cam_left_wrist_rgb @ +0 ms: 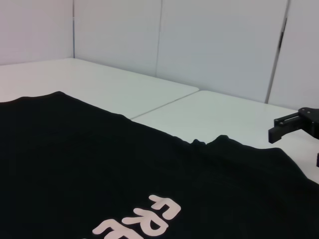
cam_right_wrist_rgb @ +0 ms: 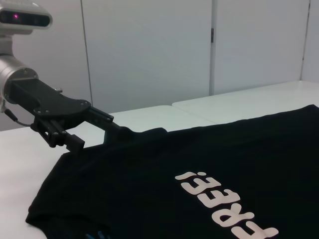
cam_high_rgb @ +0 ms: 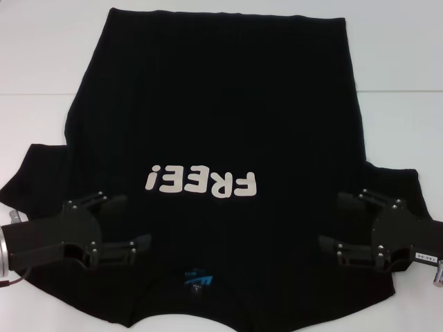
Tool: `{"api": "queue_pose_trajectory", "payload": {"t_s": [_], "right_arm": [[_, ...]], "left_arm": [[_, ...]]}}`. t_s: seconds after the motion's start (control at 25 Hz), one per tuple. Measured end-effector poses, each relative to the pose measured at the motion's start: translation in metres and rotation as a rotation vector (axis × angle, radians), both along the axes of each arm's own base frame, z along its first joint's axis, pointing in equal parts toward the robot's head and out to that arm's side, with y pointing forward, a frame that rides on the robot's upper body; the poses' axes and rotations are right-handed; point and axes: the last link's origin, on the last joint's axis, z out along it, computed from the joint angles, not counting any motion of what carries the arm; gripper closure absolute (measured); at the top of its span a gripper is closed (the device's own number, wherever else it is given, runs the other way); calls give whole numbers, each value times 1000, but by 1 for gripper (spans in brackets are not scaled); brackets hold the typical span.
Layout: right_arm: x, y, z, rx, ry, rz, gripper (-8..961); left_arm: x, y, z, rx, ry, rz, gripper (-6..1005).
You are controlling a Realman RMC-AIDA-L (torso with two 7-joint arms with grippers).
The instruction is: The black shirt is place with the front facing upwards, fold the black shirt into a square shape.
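The black shirt (cam_high_rgb: 214,104) lies flat on the white table, front up, its white "FREE!" lettering (cam_high_rgb: 202,182) reading upside down from the head view. Its collar with a small blue label (cam_high_rgb: 199,282) lies nearest me, and the hem is at the far side. My left gripper (cam_high_rgb: 138,221) is open over the shirt's left shoulder, beside the sleeve. My right gripper (cam_high_rgb: 331,220) is open over the right shoulder, mirroring it. The right wrist view shows the left gripper (cam_right_wrist_rgb: 97,132) just above the cloth's edge. The left wrist view shows the right gripper (cam_left_wrist_rgb: 295,124) beyond the shirt (cam_left_wrist_rgb: 75,164).
The white table (cam_high_rgb: 394,62) shows bare surface around the shirt's far corners and sides. A seam (cam_left_wrist_rgb: 164,103) runs across the tabletop. Pale wall panels (cam_right_wrist_rgb: 149,50) stand behind the table.
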Motion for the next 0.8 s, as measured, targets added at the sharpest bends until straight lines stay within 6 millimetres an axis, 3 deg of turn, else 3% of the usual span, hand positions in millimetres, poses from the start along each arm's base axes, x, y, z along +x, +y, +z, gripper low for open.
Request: {"api": "queue_pose_trajectory", "payload": {"t_s": [0.8], "right_arm": [[2,6,-8,8,-25,-29,16]], "left_arm": [[-6,3,-2,30,23,40,66]]}}
